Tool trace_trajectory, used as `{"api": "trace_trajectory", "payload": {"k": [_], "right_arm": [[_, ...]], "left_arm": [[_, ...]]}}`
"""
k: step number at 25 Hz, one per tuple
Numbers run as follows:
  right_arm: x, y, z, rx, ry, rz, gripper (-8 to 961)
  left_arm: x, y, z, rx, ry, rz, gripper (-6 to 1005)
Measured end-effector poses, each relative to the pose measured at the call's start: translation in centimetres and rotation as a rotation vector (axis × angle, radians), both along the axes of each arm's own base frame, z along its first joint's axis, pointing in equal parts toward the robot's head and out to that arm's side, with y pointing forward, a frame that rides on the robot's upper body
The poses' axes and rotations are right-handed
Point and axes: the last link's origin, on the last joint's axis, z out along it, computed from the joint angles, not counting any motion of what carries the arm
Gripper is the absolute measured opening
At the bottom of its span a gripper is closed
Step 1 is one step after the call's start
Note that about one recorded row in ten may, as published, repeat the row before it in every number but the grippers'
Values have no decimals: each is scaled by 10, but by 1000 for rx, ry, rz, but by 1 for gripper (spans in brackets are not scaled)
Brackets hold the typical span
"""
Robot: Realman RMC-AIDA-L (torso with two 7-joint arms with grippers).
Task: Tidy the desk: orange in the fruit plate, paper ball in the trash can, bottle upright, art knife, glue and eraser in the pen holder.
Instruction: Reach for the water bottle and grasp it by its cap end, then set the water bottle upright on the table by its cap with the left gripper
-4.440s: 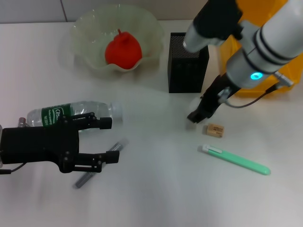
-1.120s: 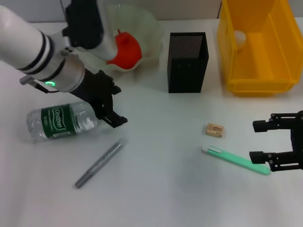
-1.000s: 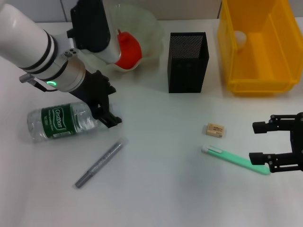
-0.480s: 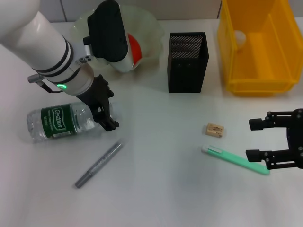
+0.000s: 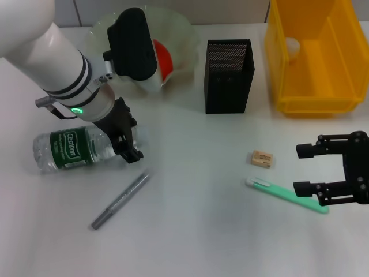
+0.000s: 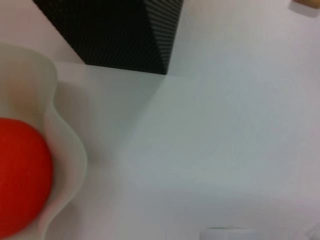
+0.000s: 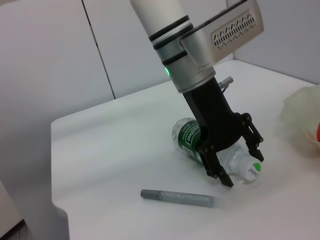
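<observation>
While the bottle [image 5: 78, 149] lies on its side on the worktop [image 5: 190, 231], the left pincer [image 5: 130, 145] is lowered over its cap end, fingers spread to either side of the neck; whether they touch the plastic cannot be told. From the right wrist view the white-and-green cap [image 7: 253, 170] shows between the two black fingers [image 7: 220, 176]. Bottle is clear, with a dark green label facing up. Knife [image 5: 121, 199], grey and slim, lies just beside the bottle on the near side, slanted, apart from the pincer.

Right pincer [image 5: 304, 168] hovers at the right, wide open and holding nothing; its lower finger sits over the far end of the mint-green glue [image 5: 285, 195]. Eraser [image 5: 262, 158] lies near the glue's white tip, apart from it.

Plate [image 5: 179, 32] holds the orange [image 5: 162, 57], partly hidden by the left arm. Holder [image 5: 229, 76] stands upright between plate and bin; its contents cannot be seen. Yellow bin [image 5: 314, 98] holds a white paper ball [image 5: 292, 46] in its far left corner
</observation>
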Motion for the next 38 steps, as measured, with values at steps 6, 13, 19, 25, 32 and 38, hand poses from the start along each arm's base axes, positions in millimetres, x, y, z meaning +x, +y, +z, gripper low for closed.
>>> {"api": "trace_trajectory", "payload": {"k": [6,13,19,25,32,38], "right_arm": [[-1,1,-1,-7,6,-3,753],[-3,2,-1,-14,11,-19,753],[-5,3,0,-8,27,-14,753],[-10,5,3,5,49,3,754],[-17,13,2,8,54,24,754],[-22,18,1,6,57,38,753]], "left_arm": [[-3,0,-1,11,2,-8,678],[-3,2,-1,33,-8,-12,512],[-6,0,13,117,-115,-1,445],[-9,-8,50,252,-333,62,446],[-22,-17,92,397,-603,147,448],[-36,-25,109,460,-745,201,449]]}}
